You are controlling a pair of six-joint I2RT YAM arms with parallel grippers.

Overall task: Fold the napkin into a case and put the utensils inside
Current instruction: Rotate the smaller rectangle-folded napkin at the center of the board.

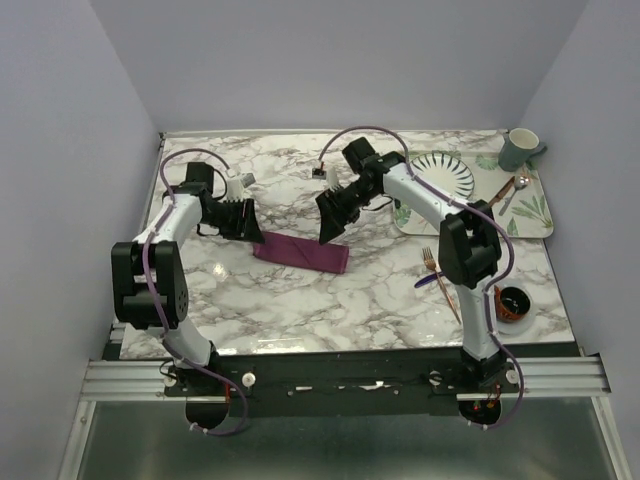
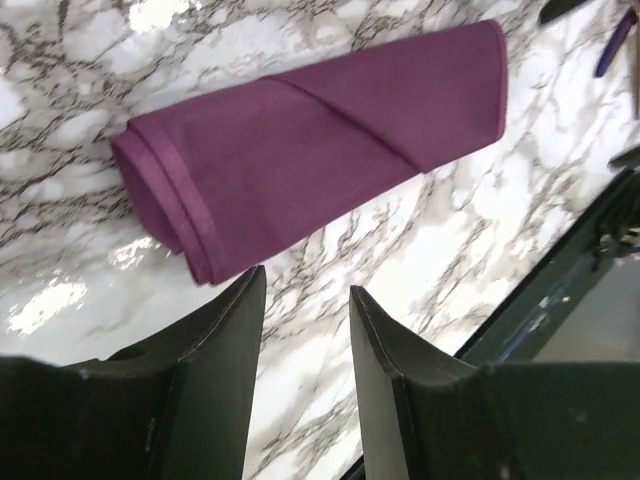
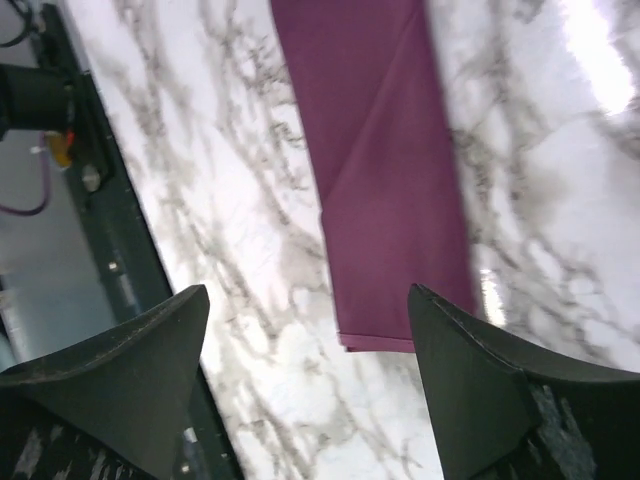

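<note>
The napkin lies folded into a narrow plum-purple case (image 1: 300,252) (image 2: 310,150) (image 3: 385,170) at the middle of the marble table. My left gripper (image 1: 250,230) (image 2: 305,282) hovers just off the case's left end, jaws open with only marble between them. Over the case's right end, my right gripper (image 1: 332,228) (image 3: 305,292) stands wide open and holds nothing. The copper fork (image 1: 432,262) and the purple knife (image 1: 431,281) lie crossed on the table by the right arm. The knife's tip (image 2: 615,45) shows in the left wrist view.
A patterned tray (image 1: 535,215) at the back right carries a striped plate (image 1: 445,175), a grey mug (image 1: 518,148) and a silver spoon (image 1: 518,184). A small brown cup (image 1: 512,302) sits near the right front. The table's dark front rail (image 2: 560,280) runs close by.
</note>
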